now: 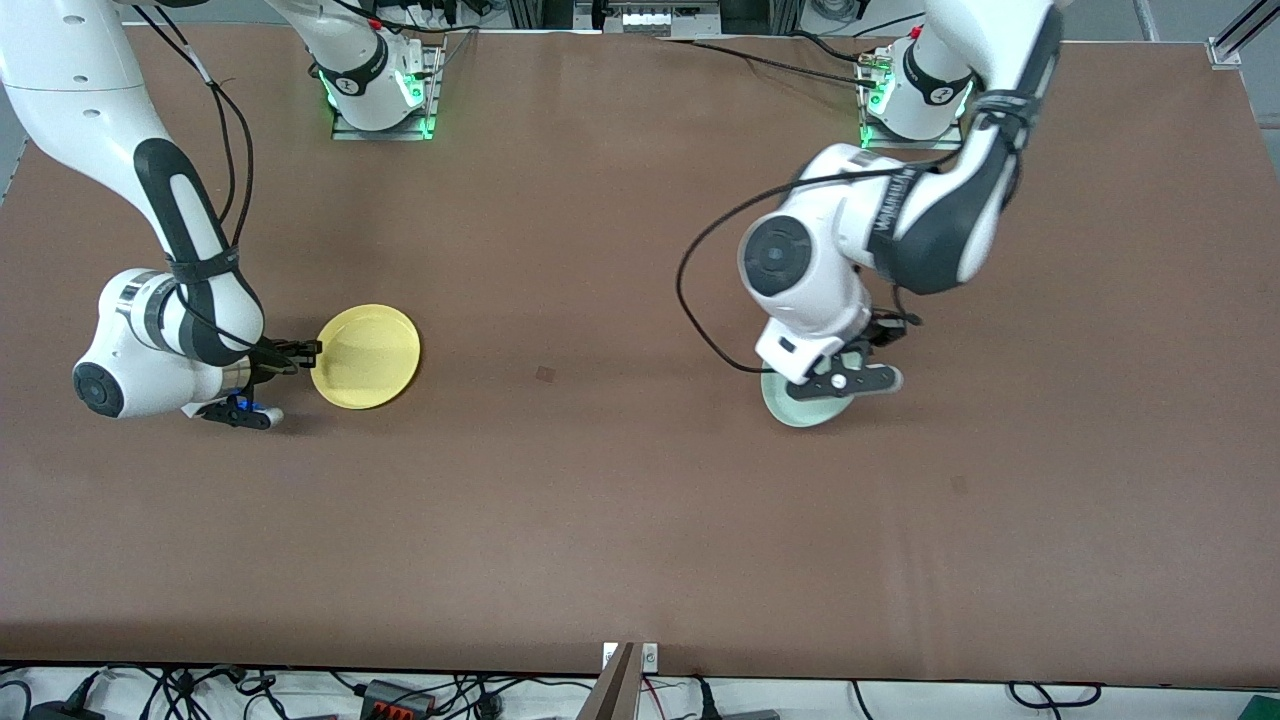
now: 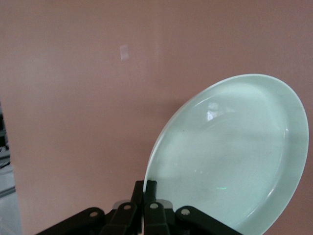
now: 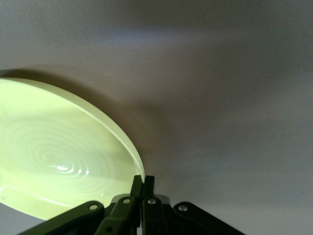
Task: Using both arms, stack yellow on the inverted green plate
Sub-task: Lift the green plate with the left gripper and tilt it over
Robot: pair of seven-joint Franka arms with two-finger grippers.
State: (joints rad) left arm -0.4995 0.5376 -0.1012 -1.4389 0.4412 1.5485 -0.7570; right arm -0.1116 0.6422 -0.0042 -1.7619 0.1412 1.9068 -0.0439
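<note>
Right gripper (image 1: 300, 350) is clamped on the rim of the yellow plate (image 1: 367, 356), toward the right arm's end of the table. Left gripper (image 1: 868, 345) pinches the green plate (image 1: 800, 408), tilted mid-flip. Next: lay green upside-down, then carry yellow across.

The yellow plate (image 1: 366, 356) is plain yellow; the green plate (image 2: 234, 156) is pale mint, unmarked; the table (image 1: 620, 500) is brown.

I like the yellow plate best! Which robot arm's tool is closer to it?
Right. The right tool is shut on the yellow plate rim; the left tool grips the green plate, toward the left arm's end.
</note>
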